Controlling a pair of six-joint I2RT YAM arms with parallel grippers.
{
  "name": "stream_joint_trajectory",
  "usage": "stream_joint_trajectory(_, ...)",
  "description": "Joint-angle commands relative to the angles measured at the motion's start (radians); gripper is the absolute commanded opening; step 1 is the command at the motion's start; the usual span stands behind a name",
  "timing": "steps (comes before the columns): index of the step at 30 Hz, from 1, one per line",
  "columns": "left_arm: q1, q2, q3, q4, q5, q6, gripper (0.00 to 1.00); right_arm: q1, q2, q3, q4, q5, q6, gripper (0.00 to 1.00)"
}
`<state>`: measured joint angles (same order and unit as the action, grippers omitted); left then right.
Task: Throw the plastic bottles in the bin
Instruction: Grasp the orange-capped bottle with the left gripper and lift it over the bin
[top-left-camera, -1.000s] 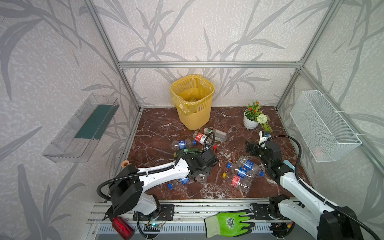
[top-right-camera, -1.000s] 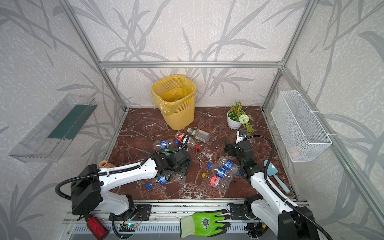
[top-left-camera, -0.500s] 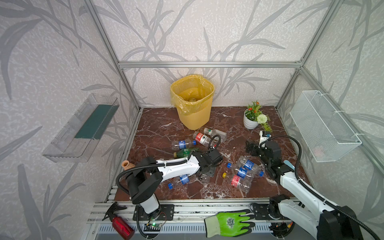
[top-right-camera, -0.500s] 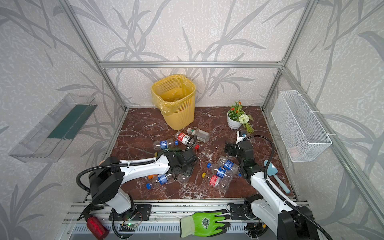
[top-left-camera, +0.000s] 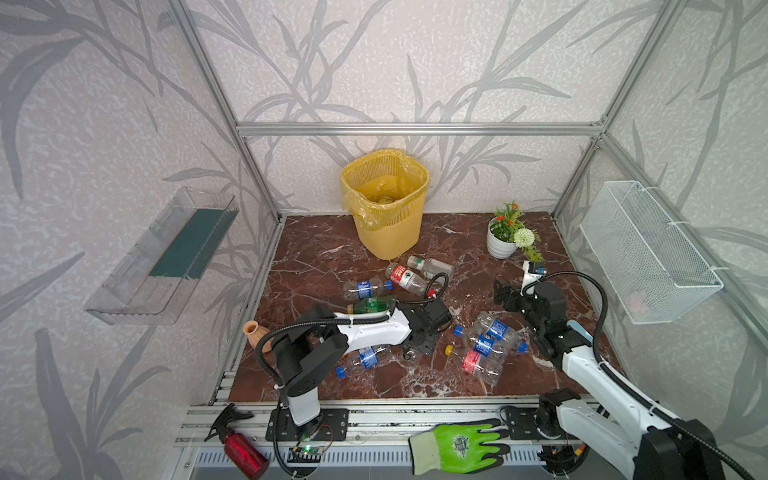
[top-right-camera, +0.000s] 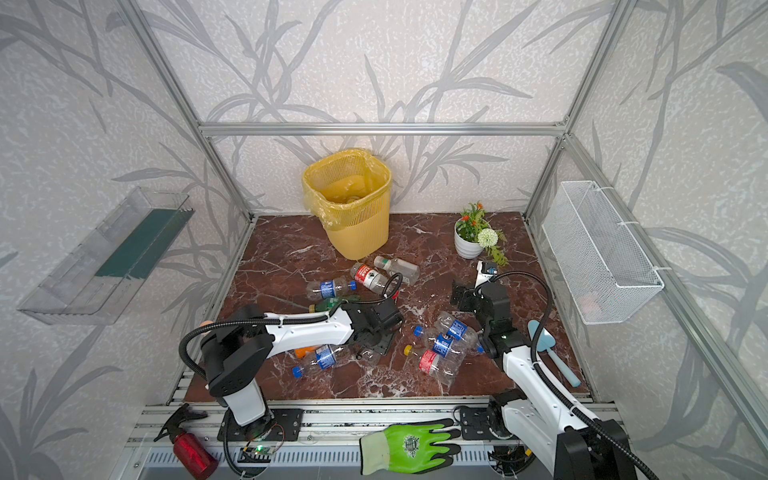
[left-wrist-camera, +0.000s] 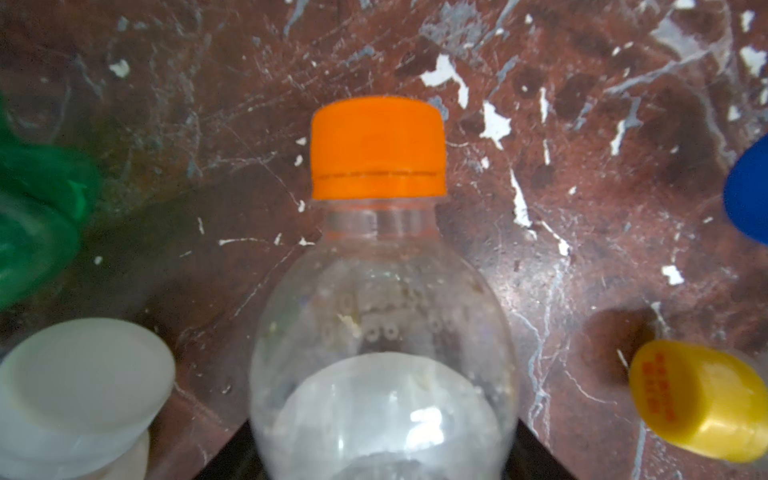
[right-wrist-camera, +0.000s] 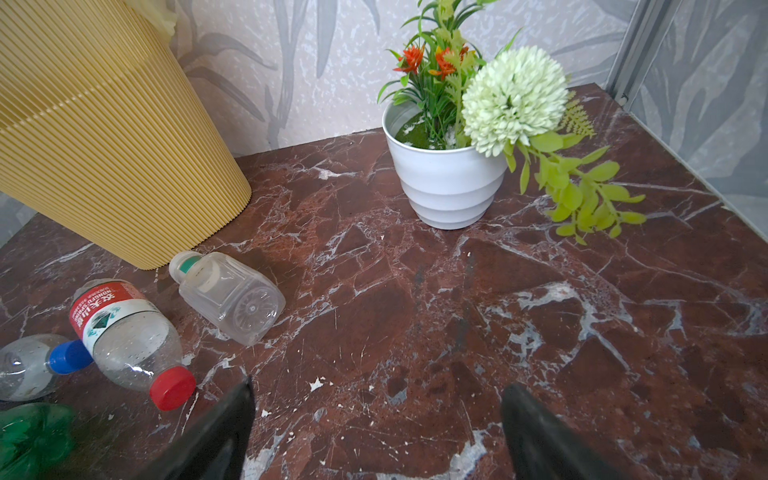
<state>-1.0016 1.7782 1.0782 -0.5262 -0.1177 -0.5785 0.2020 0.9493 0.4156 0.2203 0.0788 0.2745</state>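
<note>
A clear plastic bottle with an orange cap (left-wrist-camera: 378, 145) lies on the marble floor between the jaws of my left gripper (left-wrist-camera: 382, 440), whose dark fingers are closing in on both its sides. In both top views that gripper (top-left-camera: 419, 345) (top-right-camera: 374, 345) points down at the floor and hides most of this bottle. Other bottles lie around: a green one (top-left-camera: 372, 305), a blue-labelled one (top-left-camera: 365, 288), a red-labelled one (top-left-camera: 405, 276) and a pile (top-left-camera: 486, 345) on the right. The yellow bin (top-left-camera: 384, 199) stands at the back. My right gripper (right-wrist-camera: 376, 415) (top-left-camera: 505, 295) hovers open over bare floor.
A white flower pot (top-left-camera: 503, 241) stands back right and a terracotta vase (top-left-camera: 255, 332) at the left edge. A wire basket (top-left-camera: 648, 257) hangs on the right wall, a clear shelf (top-left-camera: 166, 257) on the left. A green glove (top-left-camera: 457, 444) and red canister (top-left-camera: 245, 453) lie on the front rail.
My left arm's elbow has swung in towards the middle, and its jaws have narrowed round the orange-capped bottle. The right arm has not moved.
</note>
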Motion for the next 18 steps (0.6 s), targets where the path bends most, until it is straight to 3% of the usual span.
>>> stream_joint_trajectory(1, -0.001, -0.026, 0.011, 0.016, -0.005, 0.005, 0.55, -0.007, -0.015, -0.012, 0.018, -0.008, 0.008, 0.93)
stream_joint_trajectory(8, 0.0, -0.272, -0.068, 0.136, -0.075, 0.026, 0.49, -0.009, -0.015, -0.014, 0.024, -0.012, 0.008, 0.93)
stream_joint_trajectory(11, 0.0, -0.444, -0.072, 0.184, -0.241, 0.084, 0.46, -0.009, -0.018, -0.017, 0.036, -0.013, 0.008, 0.93)
stream_joint_trajectory(14, 0.001, -0.633, -0.076, 0.319, -0.406, 0.263, 0.47, -0.01, -0.029, -0.029, 0.06, -0.022, 0.011, 0.93)
stream_joint_trajectory(18, 0.026, -0.794, -0.063, 0.608, -0.479, 0.595, 0.47, -0.011, -0.048, -0.05, 0.099, -0.046, 0.014, 0.93)
